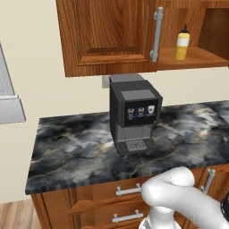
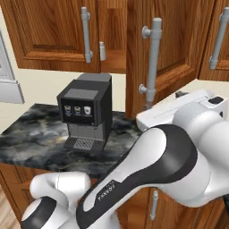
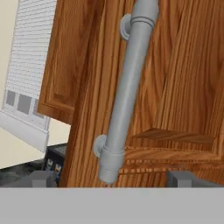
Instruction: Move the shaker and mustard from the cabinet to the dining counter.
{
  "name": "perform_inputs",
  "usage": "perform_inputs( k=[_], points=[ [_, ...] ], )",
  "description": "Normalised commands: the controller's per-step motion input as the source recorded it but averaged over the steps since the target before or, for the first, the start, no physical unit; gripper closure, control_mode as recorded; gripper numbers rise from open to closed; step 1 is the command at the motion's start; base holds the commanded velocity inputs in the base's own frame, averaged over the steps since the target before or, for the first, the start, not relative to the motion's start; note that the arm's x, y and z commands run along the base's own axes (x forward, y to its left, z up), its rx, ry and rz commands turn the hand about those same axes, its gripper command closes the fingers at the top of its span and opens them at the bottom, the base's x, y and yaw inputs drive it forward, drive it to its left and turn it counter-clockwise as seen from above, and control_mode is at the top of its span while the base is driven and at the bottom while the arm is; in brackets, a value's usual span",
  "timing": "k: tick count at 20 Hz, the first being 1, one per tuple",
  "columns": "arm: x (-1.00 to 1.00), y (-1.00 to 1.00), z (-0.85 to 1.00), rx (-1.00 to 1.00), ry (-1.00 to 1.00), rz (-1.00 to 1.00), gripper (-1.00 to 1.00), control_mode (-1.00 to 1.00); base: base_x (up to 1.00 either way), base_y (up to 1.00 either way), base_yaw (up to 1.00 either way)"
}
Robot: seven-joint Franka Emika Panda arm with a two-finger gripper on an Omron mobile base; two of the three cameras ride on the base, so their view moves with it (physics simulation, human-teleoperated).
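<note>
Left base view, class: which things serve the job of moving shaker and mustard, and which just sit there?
Job:
mustard
cabinet
gripper, open, facing the door handle

Just there:
coffee machine
stone counter
drawers

We are seeing the cabinet running off the top and right edges of the left base view, so its shelf beyond the mustard is being cut short. In the right base view the arm is covering the counter to the right of the coffee machine. In the hand view the door handle is leaving the top edge.
</note>
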Motion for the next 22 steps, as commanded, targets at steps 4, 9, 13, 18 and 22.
perform_inputs(
  k=[4,9,13,18,22],
  points=[
    [-0.38,0.67,-0.06,-0.09,0.00,-0.28,-1.00,-1.00,0.00,0.00,0.00],
    [-0.02,1.00,-0.22,-0.22,0.00,-0.38,-1.00,-1.00,0.00,0.00,0.00],
    [0.00,1.00,-0.18,-0.24,0.00,-0.40,-1.00,-1.00,0.00,0.00,0.00],
    [0.00,0.93,-0.01,-0.18,0.00,-0.36,-1.00,-1.00,0.00,0.00,0.00],
    [0.22,0.75,0.05,-0.09,0.01,-0.30,-1.00,-1.00,0.00,0.00,0.00]
  ],
)
